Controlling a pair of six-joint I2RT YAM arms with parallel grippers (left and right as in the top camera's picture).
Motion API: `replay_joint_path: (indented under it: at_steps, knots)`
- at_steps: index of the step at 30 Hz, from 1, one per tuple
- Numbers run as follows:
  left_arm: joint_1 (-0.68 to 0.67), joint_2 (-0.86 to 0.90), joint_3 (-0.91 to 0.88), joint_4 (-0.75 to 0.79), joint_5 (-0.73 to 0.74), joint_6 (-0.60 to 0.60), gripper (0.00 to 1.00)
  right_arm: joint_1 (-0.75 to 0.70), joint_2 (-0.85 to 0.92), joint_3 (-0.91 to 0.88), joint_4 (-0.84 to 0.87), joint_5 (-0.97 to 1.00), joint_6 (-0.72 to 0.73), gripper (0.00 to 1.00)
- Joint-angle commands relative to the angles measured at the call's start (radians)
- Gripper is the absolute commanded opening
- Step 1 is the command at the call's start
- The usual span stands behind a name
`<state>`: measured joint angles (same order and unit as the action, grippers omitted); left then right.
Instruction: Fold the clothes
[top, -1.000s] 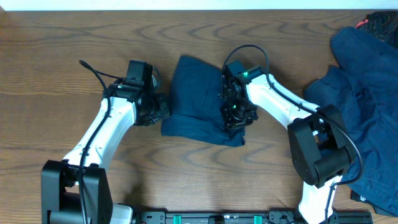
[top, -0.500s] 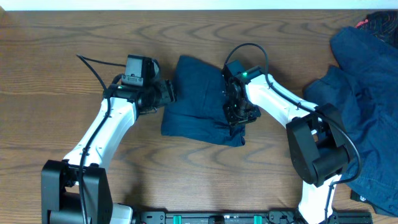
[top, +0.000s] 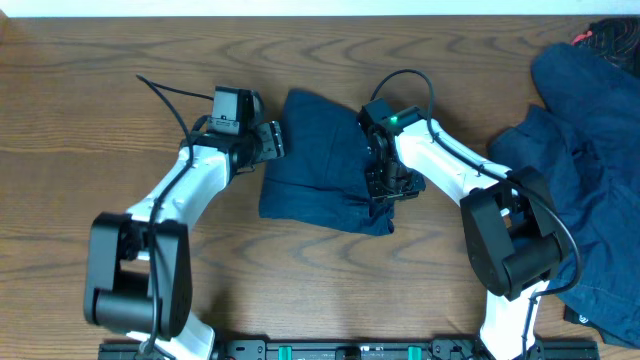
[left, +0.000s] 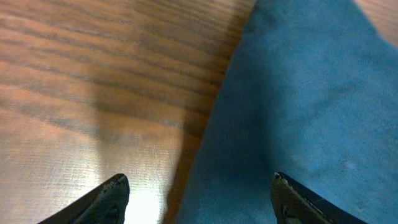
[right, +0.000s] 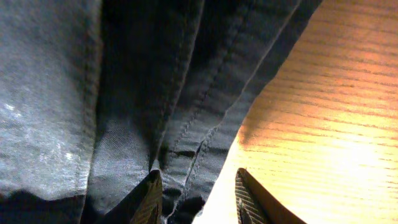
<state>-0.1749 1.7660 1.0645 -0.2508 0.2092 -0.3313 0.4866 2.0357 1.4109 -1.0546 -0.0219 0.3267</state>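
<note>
Where the count is taken from overhead, stock on the wooden counter (top: 80, 90) stands thus

Clothes, dark navy, plain: one folded garment (top: 315, 165), lying flat as a rough rectangle; one loose heap of clothes (top: 590, 150), well to the right of the folded garment, the number of pieces in it not countable

Arms: two, white with black joints, one on either side of the folded garment

Left gripper (top: 272, 140): at the folded garment's upper left edge. In the wrist view its two fingers (left: 112, 196) are wide apart and released, one tip over bare counter, the other over the cloth. The garment's edge runs between them and nothing is clasped

Right gripper (top: 392, 188): at the folded garment's right edge, near its lower corner. In the wrist view the stitched hems lie stacked in layers, with one finger (right: 151, 198) over the cloth, the other over bare wood, and the hem edge between them. Whether these fingers grasp the cloth or merely rest at it cannot be told
</note>
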Motion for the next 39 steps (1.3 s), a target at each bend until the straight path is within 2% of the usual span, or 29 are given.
replay_joint_path:
  at_steps: [1,5,7,13,17,21,26,34,39]
  knots:
    - [0.0,0.048,-0.002,0.02,0.019,0.028,0.74,-0.001,0.012,-0.001,-0.003,0.014,0.017,0.37]
    - [0.0,0.106,-0.002,0.032,0.132,0.028,0.74,-0.001,0.012,-0.001,-0.002,0.014,0.017,0.38]
    - [-0.001,0.136,-0.002,0.029,0.188,0.028,0.69,-0.001,0.012,-0.001,0.0,0.014,0.017,0.38]
    - [-0.001,0.182,-0.002,0.025,0.356,0.028,0.22,-0.001,0.012,-0.001,0.0,0.014,0.017,0.38]
    - [0.0,0.18,-0.002,0.026,0.405,0.028,0.06,-0.001,0.012,-0.001,0.0,0.014,0.018,0.38]
    - [0.011,0.165,-0.002,0.015,0.407,0.051,0.06,-0.001,0.012,-0.001,-0.004,0.015,0.017,0.38]
    - [0.115,0.075,-0.002,-0.003,0.319,0.01,0.06,-0.003,0.012,-0.001,-0.009,0.016,0.018,0.37]
    - [0.415,-0.084,-0.002,-0.056,0.016,-0.035,0.06,-0.012,0.011,-0.001,-0.011,0.015,0.017,0.37]
    - [0.612,-0.094,-0.002,-0.12,-0.019,-0.061,0.06,-0.012,0.011,-0.001,-0.011,0.015,0.017,0.37]
